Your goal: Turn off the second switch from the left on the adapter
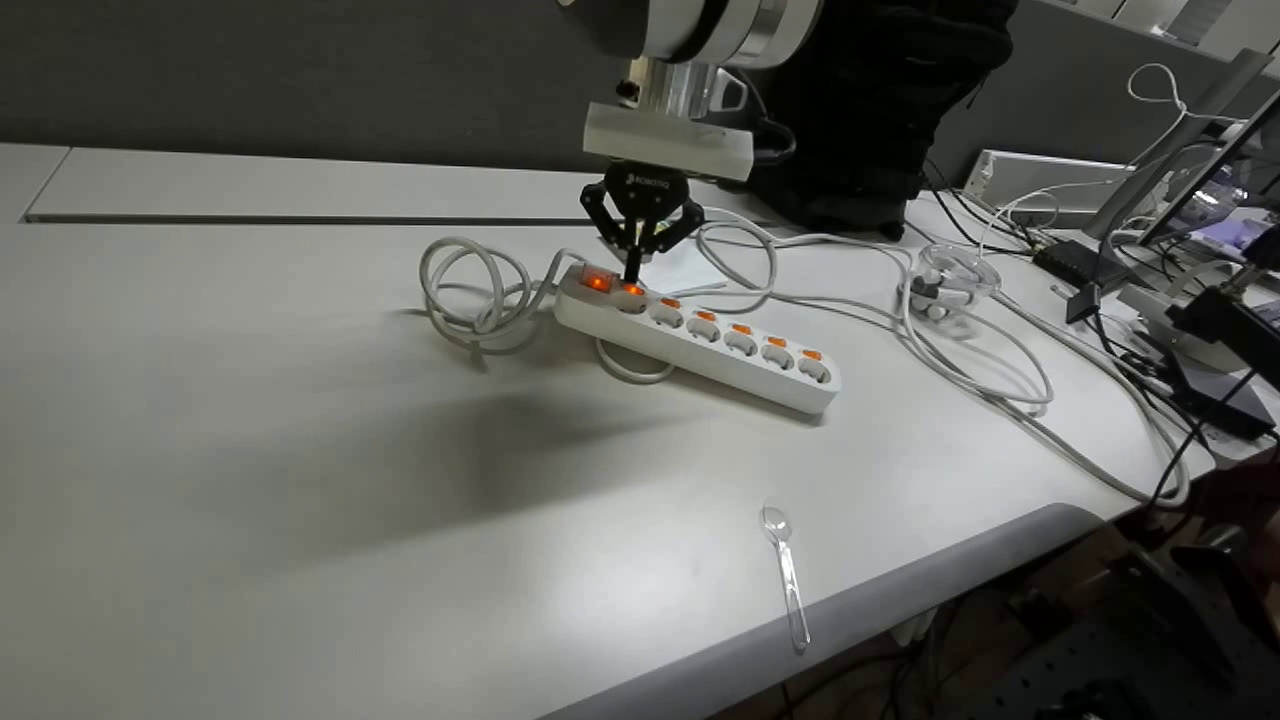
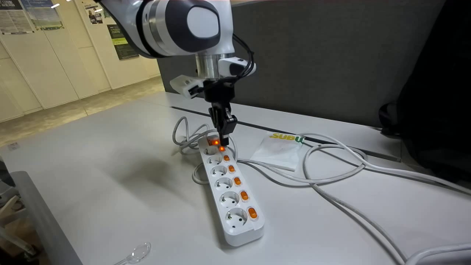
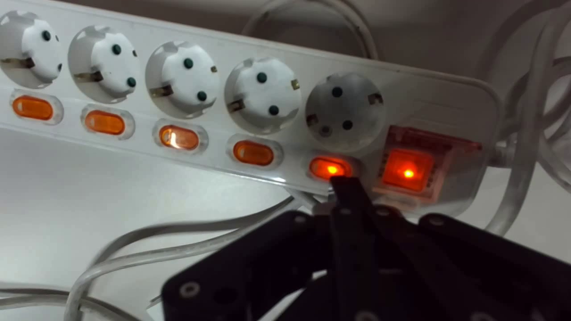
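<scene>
The adapter, a long white power strip (image 1: 690,358) (image 2: 244,237) (image 3: 450,104), lies on the table with a row of sockets. The large square switch (image 1: 597,283) (image 2: 213,142) (image 3: 408,170) at its cable end glows red-orange. The small oval switch beside it (image 1: 634,290) (image 2: 222,148) (image 3: 329,168), second from the left in an exterior view, is also lit. The other small orange switches (image 1: 706,316) (image 2: 237,181) (image 3: 253,153) look unlit. My gripper (image 1: 632,278) (image 2: 224,142) (image 3: 345,182) is shut and empty, pointing down, its tips at the edge of the lit small switch. Contact cannot be told.
Looped cables (image 1: 480,290) (image 2: 331,176) lie at the strip's cable end and behind it. A white printed bag (image 2: 279,151) lies behind the strip. A clear spoon (image 1: 785,570) lies near the front edge. A black backpack (image 1: 880,110) and a clear round container (image 1: 955,275) stand further off.
</scene>
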You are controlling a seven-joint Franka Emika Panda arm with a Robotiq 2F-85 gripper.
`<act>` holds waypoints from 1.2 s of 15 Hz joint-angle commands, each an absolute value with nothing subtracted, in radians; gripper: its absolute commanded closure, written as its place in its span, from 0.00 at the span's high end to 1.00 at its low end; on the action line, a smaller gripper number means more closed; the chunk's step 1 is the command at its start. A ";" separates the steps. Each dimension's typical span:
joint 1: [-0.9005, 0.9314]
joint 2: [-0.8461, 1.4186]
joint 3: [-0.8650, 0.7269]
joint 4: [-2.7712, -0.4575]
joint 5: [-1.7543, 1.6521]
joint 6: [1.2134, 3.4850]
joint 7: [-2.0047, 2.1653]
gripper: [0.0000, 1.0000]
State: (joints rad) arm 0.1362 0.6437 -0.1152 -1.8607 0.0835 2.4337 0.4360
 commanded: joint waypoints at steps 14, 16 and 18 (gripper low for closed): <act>0.134 0.628 -0.104 -1.878 0.067 2.451 0.436 0.00; 0.134 0.629 -0.102 -1.881 0.068 2.463 0.433 0.00; 0.134 0.628 -0.099 -1.886 0.070 2.474 0.432 0.00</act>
